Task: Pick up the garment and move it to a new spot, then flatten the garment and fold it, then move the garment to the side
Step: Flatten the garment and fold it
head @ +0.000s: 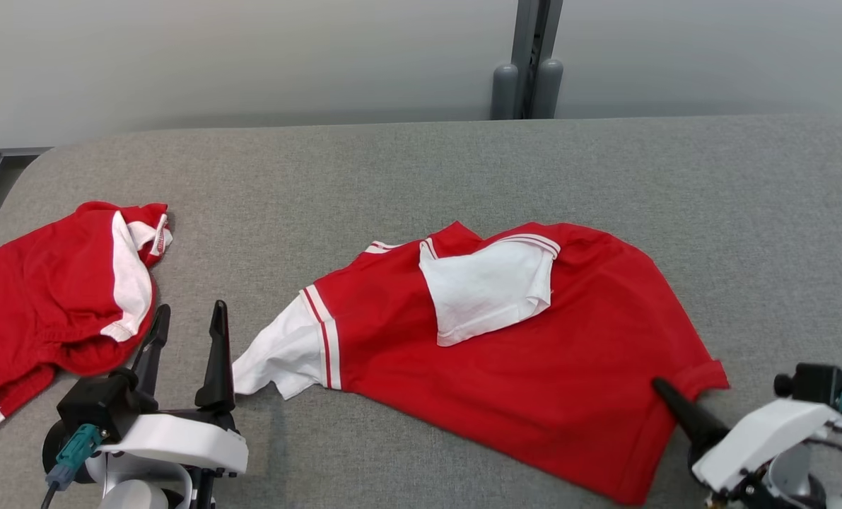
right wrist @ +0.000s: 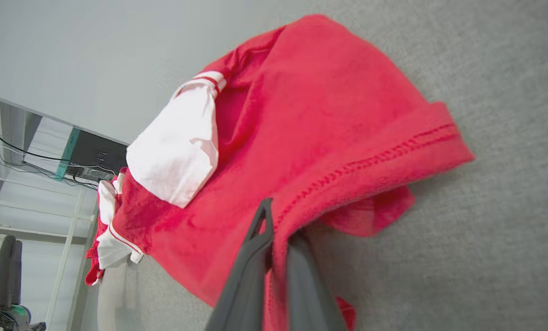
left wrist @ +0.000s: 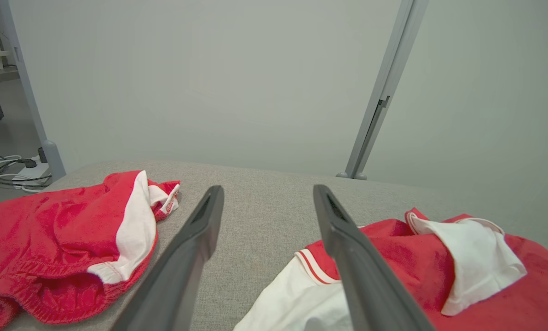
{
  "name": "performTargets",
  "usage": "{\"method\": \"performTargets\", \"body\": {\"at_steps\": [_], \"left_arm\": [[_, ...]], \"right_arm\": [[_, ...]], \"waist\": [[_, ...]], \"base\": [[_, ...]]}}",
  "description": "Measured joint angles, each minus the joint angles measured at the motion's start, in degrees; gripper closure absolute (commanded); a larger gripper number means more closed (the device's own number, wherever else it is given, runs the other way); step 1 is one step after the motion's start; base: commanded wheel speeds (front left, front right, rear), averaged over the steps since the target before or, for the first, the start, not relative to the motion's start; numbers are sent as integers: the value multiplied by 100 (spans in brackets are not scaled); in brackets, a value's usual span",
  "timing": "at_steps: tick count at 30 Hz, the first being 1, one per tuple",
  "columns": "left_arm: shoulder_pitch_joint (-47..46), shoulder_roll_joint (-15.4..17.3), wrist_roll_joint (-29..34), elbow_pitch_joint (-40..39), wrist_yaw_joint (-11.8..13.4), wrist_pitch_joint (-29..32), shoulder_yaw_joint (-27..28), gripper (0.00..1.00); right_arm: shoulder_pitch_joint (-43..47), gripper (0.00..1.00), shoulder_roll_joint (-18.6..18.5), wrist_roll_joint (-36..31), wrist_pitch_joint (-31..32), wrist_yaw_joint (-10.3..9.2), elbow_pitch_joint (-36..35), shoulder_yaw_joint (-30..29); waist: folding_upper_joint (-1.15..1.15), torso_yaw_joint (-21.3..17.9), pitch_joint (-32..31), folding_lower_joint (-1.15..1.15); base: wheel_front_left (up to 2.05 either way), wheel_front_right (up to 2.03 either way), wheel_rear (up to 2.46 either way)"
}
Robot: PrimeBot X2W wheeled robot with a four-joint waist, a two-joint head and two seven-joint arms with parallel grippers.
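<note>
The garment is a red shirt with white sleeves, lying rumpled in the middle of the grey table, one white sleeve folded over its chest. My right gripper is at the shirt's near right corner. In the right wrist view its fingers are pinched together on the stitched red hem of the garment. My left gripper stands open at the lower left, just left of the shirt's other white sleeve. The left wrist view shows that gripper with nothing between its fingers and the garment to its right.
A second red and white piece of clothing lies bunched at the table's left edge, close to my left gripper, and appears in the left wrist view too. A grey post and a pale wall stand behind the table. Bare grey surface lies at the back and right.
</note>
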Motion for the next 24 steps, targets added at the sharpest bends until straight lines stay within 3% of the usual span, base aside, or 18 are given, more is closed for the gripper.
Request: {"method": "performTargets", "body": {"at_steps": [6, 10, 22, 23, 24], "left_arm": [[-106, -71, 46, 22, -85, -1, -10, 0], [-180, -129, 82, 25, -141, 0, -21, 0], [-638, -312, 246, 133, -352, 0, -74, 0], [-667, -335, 252, 156, -378, -1, -75, 0], [-692, -348, 260, 175, -394, -1, -75, 0]], "right_arm": [[-706, 100, -1, -49, -155, 0, -279, -279], [-1441, 100, -156, -119, -68, 0, -97, -463], [-3587, 100, -714, -296, 420, 0, 1778, -605], [-3718, 86, -750, -353, 428, 0, 1976, -601], [-3831, 86, -773, -406, 441, 0, 2152, -584]], "waist": [[0, 64, 104, 0], [0, 127, 254, 0], [0, 502, 922, 0], [0, 538, 960, 0], [0, 568, 990, 0]], "base": [[0, 0, 0], [0, 0, 0], [0, 0, 0], [0, 0, 0], [0, 0, 0]]}}
